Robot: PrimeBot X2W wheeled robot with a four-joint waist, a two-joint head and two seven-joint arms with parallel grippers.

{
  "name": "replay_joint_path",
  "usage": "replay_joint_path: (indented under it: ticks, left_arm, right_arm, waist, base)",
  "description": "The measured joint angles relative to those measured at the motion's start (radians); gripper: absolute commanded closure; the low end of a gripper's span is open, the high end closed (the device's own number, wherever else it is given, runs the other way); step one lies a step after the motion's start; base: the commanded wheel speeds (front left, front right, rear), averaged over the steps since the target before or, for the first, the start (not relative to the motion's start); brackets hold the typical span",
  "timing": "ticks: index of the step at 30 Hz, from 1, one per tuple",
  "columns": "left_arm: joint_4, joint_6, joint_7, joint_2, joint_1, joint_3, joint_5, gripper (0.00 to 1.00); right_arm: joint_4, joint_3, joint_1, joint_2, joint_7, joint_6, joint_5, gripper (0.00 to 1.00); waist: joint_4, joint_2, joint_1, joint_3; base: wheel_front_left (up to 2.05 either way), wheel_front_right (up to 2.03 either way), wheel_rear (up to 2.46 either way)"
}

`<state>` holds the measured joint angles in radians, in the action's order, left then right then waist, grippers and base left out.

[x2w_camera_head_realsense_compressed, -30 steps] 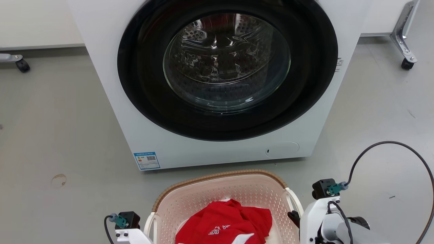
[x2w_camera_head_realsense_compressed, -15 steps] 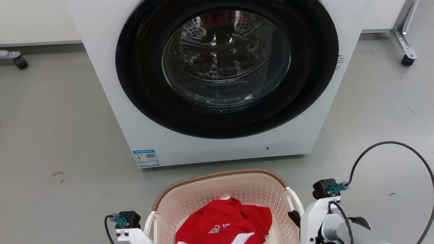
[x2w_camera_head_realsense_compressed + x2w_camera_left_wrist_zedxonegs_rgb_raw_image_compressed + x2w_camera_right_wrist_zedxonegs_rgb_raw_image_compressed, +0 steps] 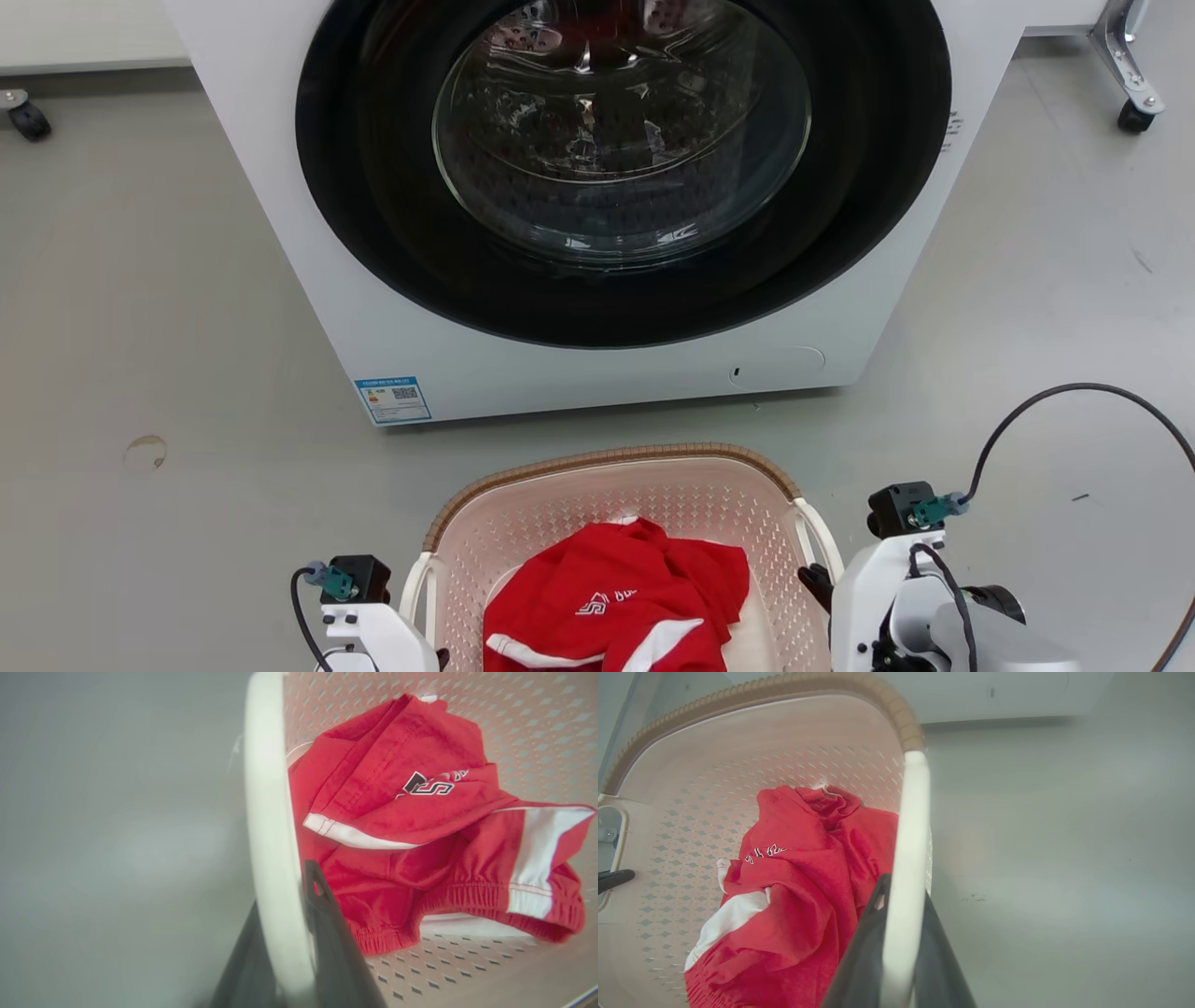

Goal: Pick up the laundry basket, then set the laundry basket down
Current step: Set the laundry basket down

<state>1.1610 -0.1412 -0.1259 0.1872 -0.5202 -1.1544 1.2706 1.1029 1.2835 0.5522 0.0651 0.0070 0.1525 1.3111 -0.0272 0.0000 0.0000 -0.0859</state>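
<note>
Laundry basket (image 3: 607, 457) low centre in head view, just in front of washing machine (image 3: 373, 308), red garment (image 3: 616, 597) inside. Handle-to-handle axis runs L–R btwn both arms, so neither arm nearer. Left gripper (image 3: 280, 914) fingers pinching left handle (image 3: 264, 812) (white loop runs up btwn them). Right gripper (image 3: 906, 896) fingers likewise pinching right handle (image 3: 910, 812). Cannot tell if base touches floor (image 3: 187, 280). Next move prob. needs both arms level, same pace, else basket tilts.

The right end effector (image 3: 903, 893) clamps the white loop handle (image 3: 913, 812) of the laundry basket (image 3: 738, 751), one dark finger inside the basket, one outside. A red garment (image 3: 808, 858) lies inside the basket; grey floor (image 3: 1055, 835) lies outside.
</note>
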Motion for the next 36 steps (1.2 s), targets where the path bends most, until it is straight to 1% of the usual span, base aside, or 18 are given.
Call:
replay_joint_path:
  ticks: [12, 17, 28, 36]
  left_arm:
    - [0.016, 0.0, 0.031, -0.011, -0.075, -0.02, -0.004, 1.0]
    - [0.018, 0.0, 0.063, -0.016, -0.097, -0.026, -0.011, 1.0]
    - [0.032, 0.0, 0.128, -0.043, -0.195, -0.039, -0.031, 1.0]
    - [0.055, 0.0, 0.189, -0.077, -0.266, -0.047, -0.056, 1.0]
  right_arm:
    - [0.017, 0.001, 0.062, -0.001, -0.046, 0.0, 0.0, 1.0]
    - [0.018, 0.001, 0.092, -0.006, -0.066, 0.0, -0.001, 1.0]
    - [0.016, 0.002, 0.165, -0.04, -0.143, 0.0, -0.002, 1.0]
    - [0.015, 0.002, 0.219, -0.073, -0.185, 0.0, -0.007, 1.0]
  waist:
    - [0.005, 0.0, 0.0, -0.098]
    - [0.009, 0.0, 0.0, -0.141]
    - [0.023, 0.0, 0.0, -0.265]
    - [0.041, 0.0, 0.0, -0.367]
  base:
    - [0.0, 0.0, 0.0]
    - [0.0, 0.0, 0.0]
    - [0.0, 0.0, 0.0]
    - [0.0, 0.0, 0.0]
